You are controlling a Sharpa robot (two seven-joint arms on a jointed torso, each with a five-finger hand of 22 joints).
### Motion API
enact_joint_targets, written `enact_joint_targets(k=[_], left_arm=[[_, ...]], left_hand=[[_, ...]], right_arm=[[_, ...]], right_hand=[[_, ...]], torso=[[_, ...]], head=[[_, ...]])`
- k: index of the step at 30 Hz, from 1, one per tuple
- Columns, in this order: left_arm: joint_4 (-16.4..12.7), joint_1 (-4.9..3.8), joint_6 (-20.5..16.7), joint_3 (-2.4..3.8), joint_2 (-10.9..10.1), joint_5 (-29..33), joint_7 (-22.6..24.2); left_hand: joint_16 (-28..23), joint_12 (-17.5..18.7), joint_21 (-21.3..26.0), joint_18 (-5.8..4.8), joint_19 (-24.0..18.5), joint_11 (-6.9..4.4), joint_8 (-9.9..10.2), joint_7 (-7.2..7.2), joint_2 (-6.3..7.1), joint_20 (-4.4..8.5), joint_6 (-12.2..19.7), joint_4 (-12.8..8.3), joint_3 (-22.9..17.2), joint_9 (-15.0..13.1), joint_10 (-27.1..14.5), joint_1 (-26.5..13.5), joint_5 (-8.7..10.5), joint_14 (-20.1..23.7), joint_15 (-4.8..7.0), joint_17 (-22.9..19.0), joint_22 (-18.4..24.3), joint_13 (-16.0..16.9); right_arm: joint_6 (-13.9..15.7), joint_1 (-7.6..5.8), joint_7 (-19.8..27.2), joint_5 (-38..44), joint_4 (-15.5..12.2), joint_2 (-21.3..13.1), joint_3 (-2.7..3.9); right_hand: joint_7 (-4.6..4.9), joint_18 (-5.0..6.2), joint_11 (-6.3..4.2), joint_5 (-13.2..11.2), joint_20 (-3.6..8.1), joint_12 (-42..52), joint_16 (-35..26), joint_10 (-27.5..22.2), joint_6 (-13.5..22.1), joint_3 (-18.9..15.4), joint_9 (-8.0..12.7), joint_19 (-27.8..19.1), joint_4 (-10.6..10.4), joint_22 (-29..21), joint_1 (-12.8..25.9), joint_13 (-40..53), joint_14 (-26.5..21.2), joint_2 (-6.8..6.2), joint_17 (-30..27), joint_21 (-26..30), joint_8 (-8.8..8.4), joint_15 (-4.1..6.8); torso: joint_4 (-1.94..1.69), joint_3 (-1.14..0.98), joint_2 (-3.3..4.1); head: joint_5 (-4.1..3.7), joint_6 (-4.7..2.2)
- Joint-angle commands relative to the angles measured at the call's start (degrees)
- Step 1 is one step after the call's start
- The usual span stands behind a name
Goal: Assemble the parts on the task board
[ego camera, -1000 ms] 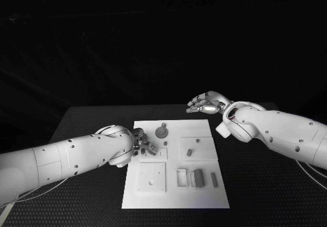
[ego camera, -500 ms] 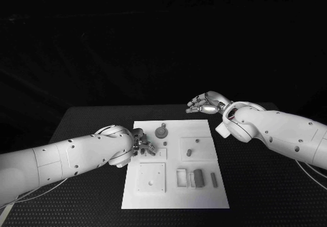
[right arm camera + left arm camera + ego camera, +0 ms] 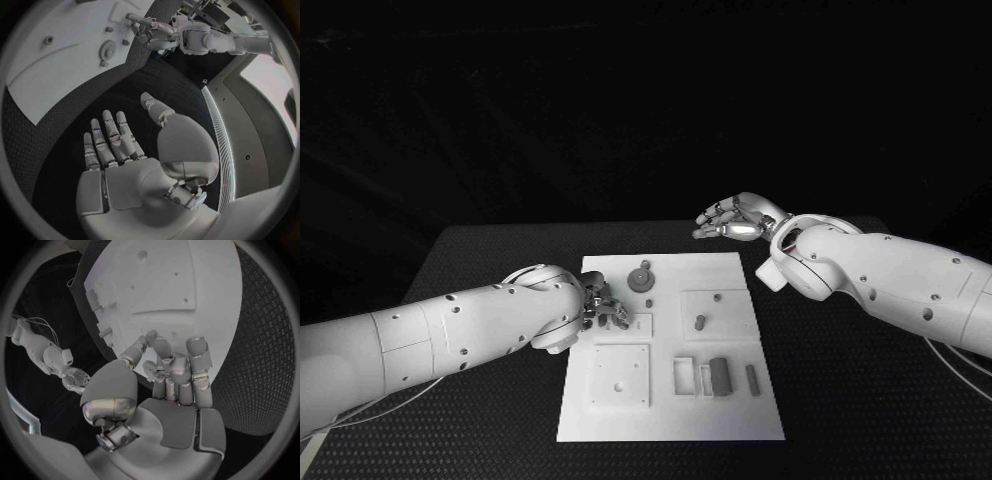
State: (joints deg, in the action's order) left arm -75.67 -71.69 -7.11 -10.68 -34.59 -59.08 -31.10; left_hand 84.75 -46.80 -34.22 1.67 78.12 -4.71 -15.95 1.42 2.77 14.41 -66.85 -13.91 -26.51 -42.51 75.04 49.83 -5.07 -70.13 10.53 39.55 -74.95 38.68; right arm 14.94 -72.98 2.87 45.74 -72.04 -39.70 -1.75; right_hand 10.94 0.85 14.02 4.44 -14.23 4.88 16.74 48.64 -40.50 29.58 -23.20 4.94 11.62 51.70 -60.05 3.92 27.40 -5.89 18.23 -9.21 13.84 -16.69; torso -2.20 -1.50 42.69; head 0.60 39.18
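Observation:
The white task board (image 3: pixel 672 400) lies in the middle of the black table. My left hand (image 3: pixel 602 307) hangs over its left edge, fingers curled down onto a small square plate (image 3: pixel 640 322). In the left wrist view those fingers (image 3: pixel 167 356) bunch together just above the board (image 3: pixel 169 285); whether they hold a part is hidden. A round grey part (image 3: pixel 642 279) stands near the board's far end, and a grey peg (image 3: pixel 700 322) sits on the square plate to its right. My right hand (image 3: pixel 734 220) hovers beyond the board's far right corner, fingers (image 3: pixel 111 137) spread and holding nothing.
Near the board's front lie a large square plate (image 3: pixel 620 375), a white frame (image 3: pixel 684 376), a grey block (image 3: pixel 720 376) and a thin grey bar (image 3: pixel 753 376). Black table (image 3: pixel 862 380) stretches on both sides of the board.

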Motion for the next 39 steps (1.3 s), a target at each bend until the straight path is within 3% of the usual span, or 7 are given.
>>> enact_joint_targets(k=[1,8,15,16,17,39], left_arm=[[-0.1,0.09,1.0,0.00,0.2,-0.2,0.3],[-0.2,0.10,0.8,0.00,0.3,-1.2,0.4],[-0.2,0.11,0.4,0.00,0.4,-1.4,0.4],[-0.2,0.11,0.5,0.00,0.4,-1.4,0.4],[-0.2,0.11,0.5,0.00,0.4,-1.4,0.4],[-0.2,0.11,1.7,0.01,1.0,-3.8,0.2]], left_hand=[[0.0,-0.2,0.0,0.71,0.5,-0.19,-0.4,-0.02,-0.64,-0.10,-0.5,-0.6,0.0,0.1,0.2,0.1,-0.44,0.1,0.45,0.1,-1.1,-0.1],[0.0,-0.3,0.0,0.68,0.6,-0.20,-0.3,-0.04,-0.49,-0.13,-0.6,-1.8,-0.2,0.0,0.3,1.0,-0.49,0.1,0.47,0.1,-1.1,-0.2],[0.0,-0.3,-0.1,0.67,0.6,-0.19,-0.3,-0.02,-1.83,-0.15,-0.7,-2.6,-1.4,0.0,0.4,3.8,-0.54,0.0,0.44,0.1,-1.1,-0.3],[-0.1,-0.2,0.0,0.63,0.7,-0.21,-0.3,-0.02,-1.49,-0.21,-0.8,-2.0,-2.9,0.0,0.5,5.1,1.60,0.0,0.44,0.1,-1.0,-0.3],[-0.1,-0.2,0.0,0.59,0.7,-0.19,-0.3,-0.02,-1.32,-0.26,-0.8,-1.7,-3.5,0.0,0.5,5.4,1.81,0.0,0.43,0.1,-1.0,-0.4],[0.0,-0.4,-0.2,0.48,0.9,-0.32,-0.8,-0.22,-1.78,-0.39,-1.5,-2.1,-5.2,-0.4,0.8,6.5,1.04,-0.3,0.53,0.1,-1.1,-0.4]], right_arm=[[-0.7,0.02,0.3,0.1,-0.1,0.0,0.02],[-0.7,0.02,0.3,0.1,0.0,0.0,0.02],[-0.7,0.02,0.3,0.0,0.0,0.0,0.02],[-0.7,0.02,0.3,0.0,0.0,0.0,0.02],[-0.7,0.02,0.3,0.0,0.0,0.0,0.02],[-0.8,0.05,0.3,0.0,0.0,0.0,0.02]], right_hand=[[3.09,-0.85,0.07,0.1,-0.03,-0.3,-0.2,0.1,0.4,-0.1,0.1,-0.4,-0.3,0.0,0.6,0.0,-0.5,-0.18,-0.1,0.3,0.36,-0.09],[3.09,-0.85,0.07,0.1,-0.04,-0.3,-0.2,0.1,0.4,-0.1,0.1,-0.4,-0.3,0.0,0.6,0.0,-0.5,-0.18,-0.1,0.3,0.37,-0.10],[3.09,-0.85,0.07,0.1,-0.04,-0.3,-0.2,0.1,0.4,-0.1,0.1,-0.4,-0.4,-0.1,0.6,0.0,-0.5,-0.18,-0.1,0.4,0.37,-0.10],[3.09,-0.85,0.07,0.1,-0.04,-0.3,-0.2,0.1,0.4,-0.1,0.1,-0.4,-0.4,-0.1,0.6,0.0,-0.5,-0.18,-0.1,0.3,0.38,-0.10],[3.09,-0.85,0.07,0.1,-0.04,-0.3,-0.2,0.1,0.4,-0.1,0.1,-0.4,-0.4,0.0,0.6,0.0,-0.5,-0.18,-0.1,0.3,0.38,-0.10],[3.09,-0.85,0.07,0.1,-0.06,-0.3,-0.2,0.1,0.4,-0.1,0.1,-0.4,-0.5,-0.1,0.7,0.0,-0.5,-0.19,-0.1,0.4,0.40,-0.10]], torso=[[0.01,0.01,0.02],[0.03,-0.01,0.00],[0.01,0.01,0.00],[0.01,0.01,0.01],[0.02,0.01,0.00],[0.03,-0.07,0.02]], head=[[-0.07,0.06],[-0.12,0.04],[-0.18,0.05],[-0.19,0.05],[-0.19,0.05],[-0.26,0.13]])
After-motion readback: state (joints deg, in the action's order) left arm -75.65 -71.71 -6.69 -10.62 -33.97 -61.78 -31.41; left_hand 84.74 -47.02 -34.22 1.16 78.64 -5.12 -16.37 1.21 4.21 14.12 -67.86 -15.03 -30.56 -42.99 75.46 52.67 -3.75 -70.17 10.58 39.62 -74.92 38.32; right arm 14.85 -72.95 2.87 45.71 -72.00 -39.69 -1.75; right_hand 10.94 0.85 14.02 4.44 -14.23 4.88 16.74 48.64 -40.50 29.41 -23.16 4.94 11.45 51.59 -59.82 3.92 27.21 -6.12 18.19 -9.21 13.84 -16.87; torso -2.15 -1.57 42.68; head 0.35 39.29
